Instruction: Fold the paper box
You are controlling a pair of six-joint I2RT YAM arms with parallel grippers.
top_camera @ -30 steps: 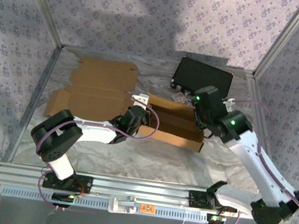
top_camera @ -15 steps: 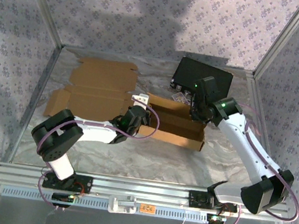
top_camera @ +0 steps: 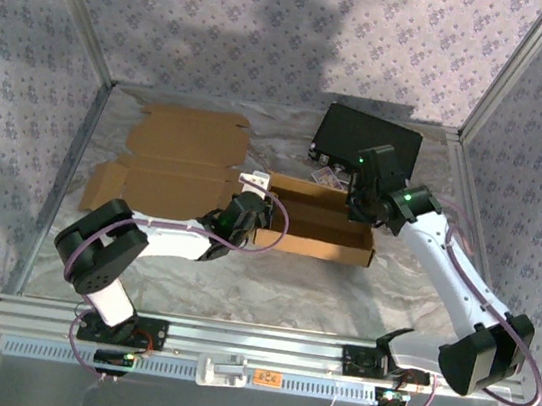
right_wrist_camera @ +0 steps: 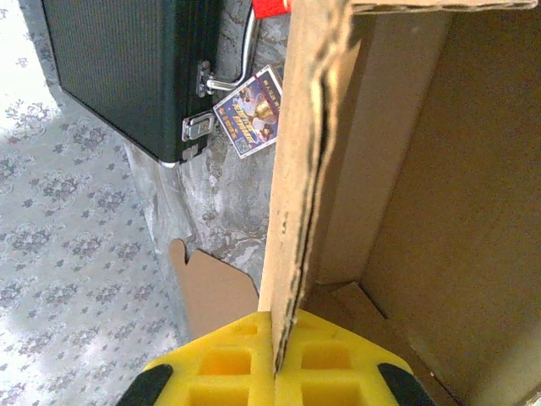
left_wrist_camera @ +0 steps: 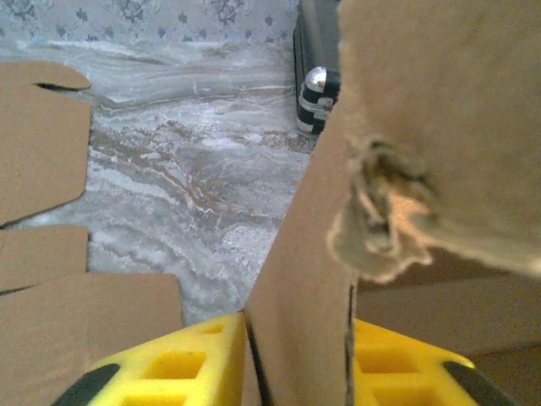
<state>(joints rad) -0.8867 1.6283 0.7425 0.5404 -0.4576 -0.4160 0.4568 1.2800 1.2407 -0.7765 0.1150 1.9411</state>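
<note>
On the marbled surface (top_camera: 190, 273) the paper box (top_camera: 312, 234) stands half-formed in the middle. The right hand (right_wrist_camera: 275, 364) pinches the long back wall. The left hand (left_wrist_camera: 296, 359) straddles one end wall; its grip is opening. If loose, that wall may fall flat.

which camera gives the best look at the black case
Top external: the black case shows nearly whole, its near edge partly behind the right arm. The right wrist view shows its side with a latch; the left wrist view catches just a corner.
</note>
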